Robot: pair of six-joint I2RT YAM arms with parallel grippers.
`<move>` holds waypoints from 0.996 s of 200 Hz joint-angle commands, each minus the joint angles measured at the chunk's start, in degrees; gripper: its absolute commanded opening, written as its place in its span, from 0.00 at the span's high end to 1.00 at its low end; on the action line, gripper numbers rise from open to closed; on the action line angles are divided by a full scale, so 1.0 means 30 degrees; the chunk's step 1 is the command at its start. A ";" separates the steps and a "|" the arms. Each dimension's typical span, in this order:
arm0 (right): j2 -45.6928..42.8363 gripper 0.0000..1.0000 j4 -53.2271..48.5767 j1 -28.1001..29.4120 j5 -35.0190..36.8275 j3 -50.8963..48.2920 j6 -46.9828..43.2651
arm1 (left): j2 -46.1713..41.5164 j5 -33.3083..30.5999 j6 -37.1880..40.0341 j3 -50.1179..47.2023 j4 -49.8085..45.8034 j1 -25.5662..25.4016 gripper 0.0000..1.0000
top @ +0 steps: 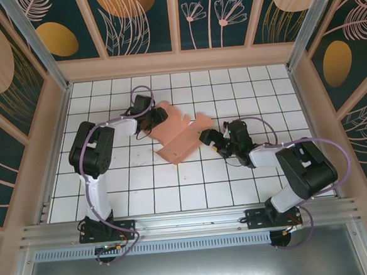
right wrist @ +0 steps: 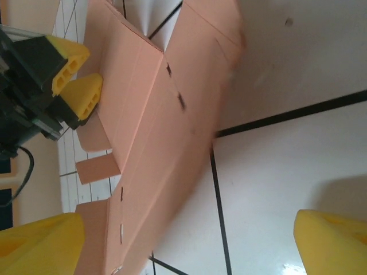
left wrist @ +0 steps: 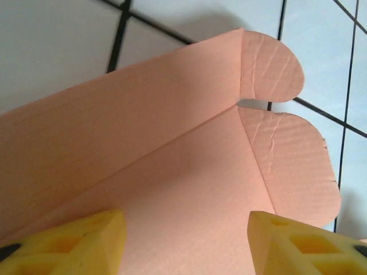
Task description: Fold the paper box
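Observation:
The paper box is a salmon-pink creased card, partly folded, lying on the white tiled floor between the two arms. My left gripper is at its far left edge. In the left wrist view its yellow fingers stand apart over a flat panel of the box, beside a raised wall and two rounded flaps. My right gripper is at the box's right edge, open. In the right wrist view the folded card reaches toward that gripper's left finger, with bare tile between the fingertips. The left gripper shows beyond the card.
The floor is white tile with black grid lines, closed in by wooden walls at the back and sides. A metal rail carries both arm bases at the near edge. Purple cables loop off both arms.

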 commanded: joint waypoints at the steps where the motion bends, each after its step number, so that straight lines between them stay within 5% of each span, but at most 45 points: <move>1: 0.0702 0.09 0.2900 0.0155 -0.0928 -0.0007 0.2078 | -0.0536 0.0394 -0.2039 -0.2242 -0.0019 0.0165 0.44; 36: 0.1375 0.31 0.3023 0.0183 -0.0785 0.0628 0.2251 | -0.1839 0.0752 -0.4080 -0.5282 0.2334 0.0132 0.46; 76: 0.2053 0.80 0.0511 0.0055 0.0217 0.2017 0.1036 | -0.3424 0.0622 -0.4808 -0.6220 0.2729 0.0099 0.42; 95: 0.2270 1.00 -0.1135 -0.0310 0.0593 0.2879 -0.0418 | -0.4520 0.0306 -0.4649 -0.6422 0.2800 0.0070 0.29; 130: 0.2922 1.00 -0.5370 -0.1618 -0.0594 0.5320 -0.5487 | -0.5529 -0.0255 -0.1005 -0.5052 0.0998 0.0050 0.06; 152: 0.4031 1.00 -0.9005 -0.2515 -0.2800 0.7666 -0.9163 | -0.5287 0.0754 0.1557 -0.3899 0.0059 0.0046 0.15; 199: 0.7880 1.00 -1.4864 -0.2837 -0.4981 1.2778 -1.4271 | -0.4057 0.2327 0.5921 -0.1347 -0.3300 -0.0304 0.17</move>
